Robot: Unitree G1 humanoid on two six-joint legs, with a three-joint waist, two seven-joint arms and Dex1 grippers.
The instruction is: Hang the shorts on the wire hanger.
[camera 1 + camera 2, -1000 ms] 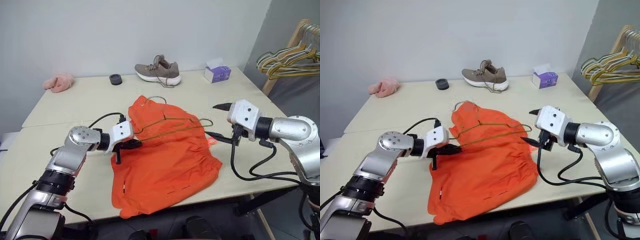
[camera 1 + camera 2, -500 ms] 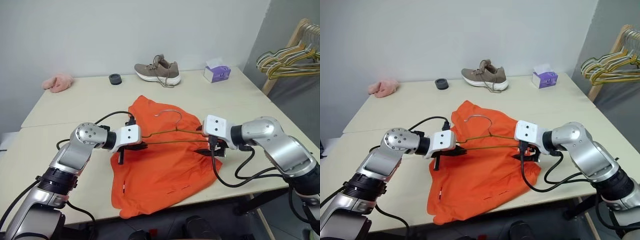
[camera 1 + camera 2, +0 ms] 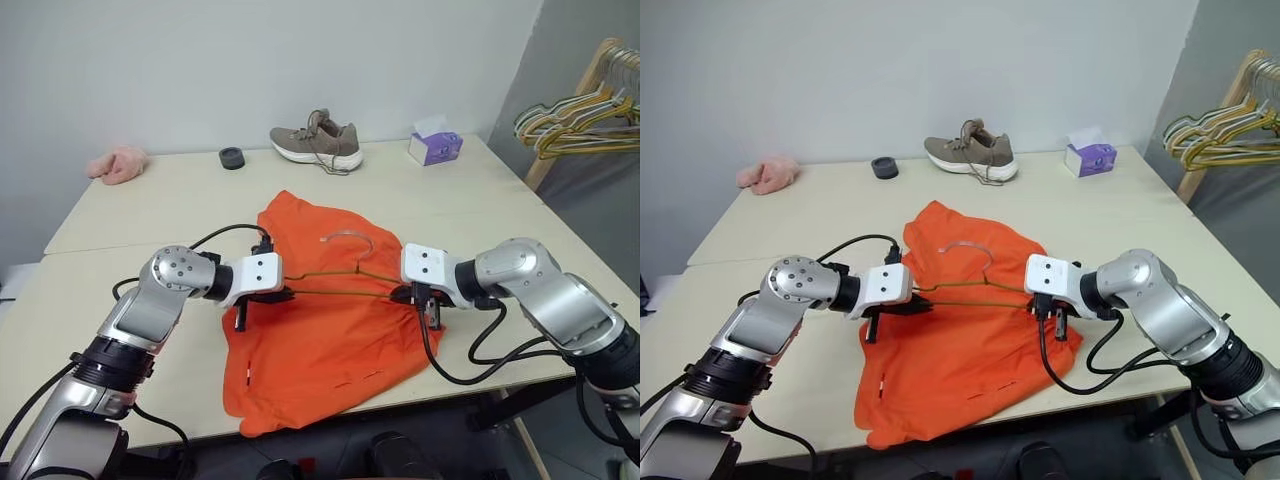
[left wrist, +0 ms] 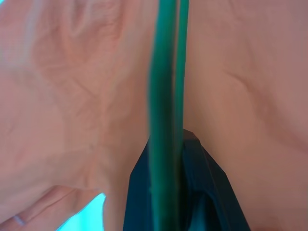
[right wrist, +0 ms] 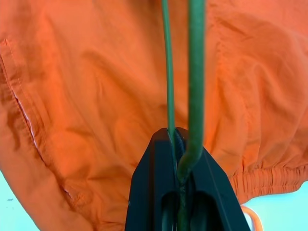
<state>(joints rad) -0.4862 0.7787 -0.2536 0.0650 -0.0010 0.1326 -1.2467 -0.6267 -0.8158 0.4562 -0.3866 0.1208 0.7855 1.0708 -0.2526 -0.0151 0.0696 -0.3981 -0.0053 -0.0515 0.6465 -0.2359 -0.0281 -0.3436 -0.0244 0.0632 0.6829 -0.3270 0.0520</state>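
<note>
**Thin wire, both ends pinched, shorts not on it yet**

Olive-bronze wire hanger (image 3: 340, 280) spans between the two grippers, held just above the shorts (image 3: 325, 330). Left gripper (image 3: 283, 293) is clamped on the hanger's left corner; right gripper (image 3: 408, 293) is clamped on the right corner, and the right wrist view shows the bent wire pinched between its closed black fingers (image 5: 159, 192). The hook curves up from midway between the two grippers, away from the robot.

The shorts lie directly under both grippers on the table (image 3: 150, 210), spread flat, with the waistband end on the right gripper's side.

Risks, as a judgement:
- Wire is thin, smooth and round, so it can roll or slide in the flat pads and twist the hanger.
- The two grips oppose each other; pulling apart or pushing together could bow the soft wire.
- Right fingers sit clear of the cloth, so they are unlikely to have pinched fabric along with the wire.
- Cloth is limp and creased, so it may bunch or drag instead of threading over the bar.

Textures: shorts are matte orange woven fabric, wrinkled, with gathered elastic at the edge. Hanger is a slim triangle. Table is pale and smooth.
</note>
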